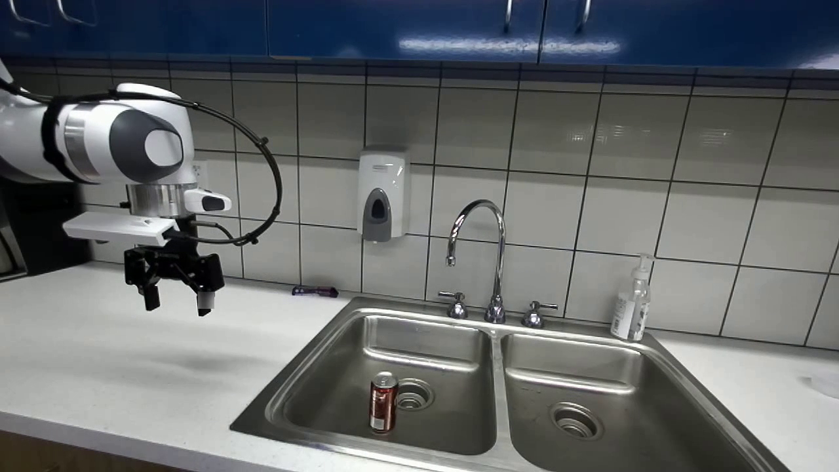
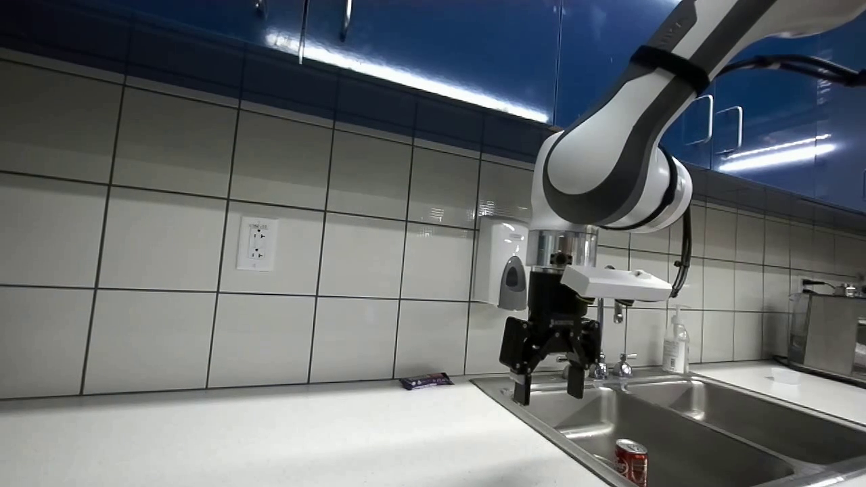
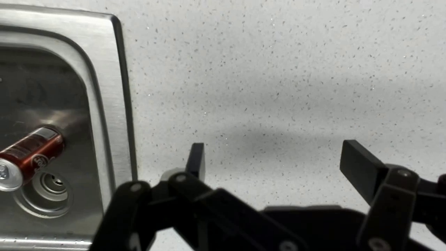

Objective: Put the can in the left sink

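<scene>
Pale tiled wall (image 1: 331, 193) above a steel double sink (image 1: 501, 406), red drink can (image 1: 383, 406) stood in the left sink (image 1: 452, 419)

The wall is topped by glossy blue cabinets (image 1: 393, 29), and a white speckled countertop (image 1: 78, 341) is laid below.

In an exterior view, at 10 o'clock from the left sink, the black Robotiq gripper (image 1: 178, 305), pointed downward, is held above the countertop by the white Franka arm (image 1: 98, 134). Its fingers (image 3: 362, 167) are spread wide apart, with speckled countertop seen between them in the wrist view. At 11 o'clock, a purple wrapped bar (image 1: 314, 291) is laid near the foot of the tiles. At 12 o'clock, a white soap dispenser (image 1: 387, 180) is mounted on the wall.

Within the left sink, the red drink can is stood upright on the basin floor, just beside the round drain (image 1: 416, 395), at about 8 o'clock from it and well apart from the gripper. At 1 o'clock from the left sink, a chrome gooseneck faucet (image 1: 501, 262) is flanked by two lever handles (image 1: 532, 319). At 3 o'clock, the right sink (image 1: 636, 419) is fitted with a matching drain (image 1: 576, 421). At 1 o'clock from that basin, a clear pump bottle (image 1: 631, 311) is placed at the rear corner.
</scene>
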Available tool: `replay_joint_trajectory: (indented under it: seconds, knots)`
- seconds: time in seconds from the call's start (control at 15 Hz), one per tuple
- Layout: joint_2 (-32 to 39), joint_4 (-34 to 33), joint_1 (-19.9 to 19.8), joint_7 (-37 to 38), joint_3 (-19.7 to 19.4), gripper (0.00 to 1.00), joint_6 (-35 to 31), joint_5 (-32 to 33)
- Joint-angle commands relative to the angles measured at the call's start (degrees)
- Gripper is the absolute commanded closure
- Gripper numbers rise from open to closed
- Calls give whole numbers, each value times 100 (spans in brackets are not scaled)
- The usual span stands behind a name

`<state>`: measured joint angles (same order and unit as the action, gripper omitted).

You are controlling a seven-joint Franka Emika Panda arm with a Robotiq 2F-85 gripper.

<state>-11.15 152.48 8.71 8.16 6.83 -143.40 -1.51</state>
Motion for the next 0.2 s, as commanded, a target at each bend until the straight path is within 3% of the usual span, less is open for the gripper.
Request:
replay_joint_trajectory:
  seconds: [0.0, 0.13]
  knots:
    - [-243, 37, -2, -72, -1, 0, 259, -272]
    - [-16, -4, -50, -17, 40, 0, 39, -145]
